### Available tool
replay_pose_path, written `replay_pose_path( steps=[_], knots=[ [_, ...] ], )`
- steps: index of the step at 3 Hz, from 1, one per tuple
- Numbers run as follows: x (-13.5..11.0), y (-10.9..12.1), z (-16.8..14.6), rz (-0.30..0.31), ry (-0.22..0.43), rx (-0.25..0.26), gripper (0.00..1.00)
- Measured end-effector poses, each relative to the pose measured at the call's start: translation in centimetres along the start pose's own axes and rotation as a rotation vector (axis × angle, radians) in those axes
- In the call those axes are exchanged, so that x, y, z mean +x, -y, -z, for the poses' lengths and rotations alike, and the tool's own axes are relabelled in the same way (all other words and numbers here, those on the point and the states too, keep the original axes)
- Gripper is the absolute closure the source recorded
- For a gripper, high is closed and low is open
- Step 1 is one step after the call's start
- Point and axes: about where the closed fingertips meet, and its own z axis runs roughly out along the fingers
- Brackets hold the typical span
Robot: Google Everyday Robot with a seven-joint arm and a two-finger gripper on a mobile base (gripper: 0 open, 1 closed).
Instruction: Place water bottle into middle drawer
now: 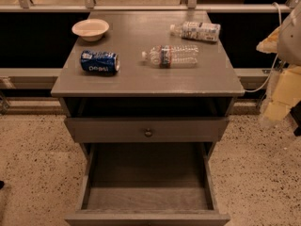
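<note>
The water bottle [170,55] lies on its side on the grey cabinet's top [141,79], near the middle, with its white cap pointing left. The middle drawer [146,192] is pulled out wide open, and its wood-grain floor shows with nothing on it. My gripper [280,91] is at the right edge of the view, a pale yellowish shape off to the right of the cabinet. It is well clear of the bottle and holds nothing that I can see.
A blue soda can [99,61] lies at the left of the top. A beige bowl [90,29] stands at the back left. A bottle with a wide white label [196,31] lies at the back right. The shallower knob drawer [147,130] is slightly out. Speckled floor surrounds the cabinet.
</note>
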Motion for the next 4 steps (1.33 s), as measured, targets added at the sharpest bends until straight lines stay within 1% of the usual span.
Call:
replay_pose_path(
  steps=[1, 2, 3, 4],
  knots=[
    [0.0, 0.0, 0.0, 0.0, 0.0, 0.0, 0.0],
    [-4.4, 3.5, -0.6, 0.146, 0.06, 0.048, 0.0],
    [-10.0, 7.8, -0.9, 0.293, 0.12, 0.103, 0.0],
    [-15.9, 12.7, -4.7, 0.404, 0.149, 0.085, 0.0]
  ],
)
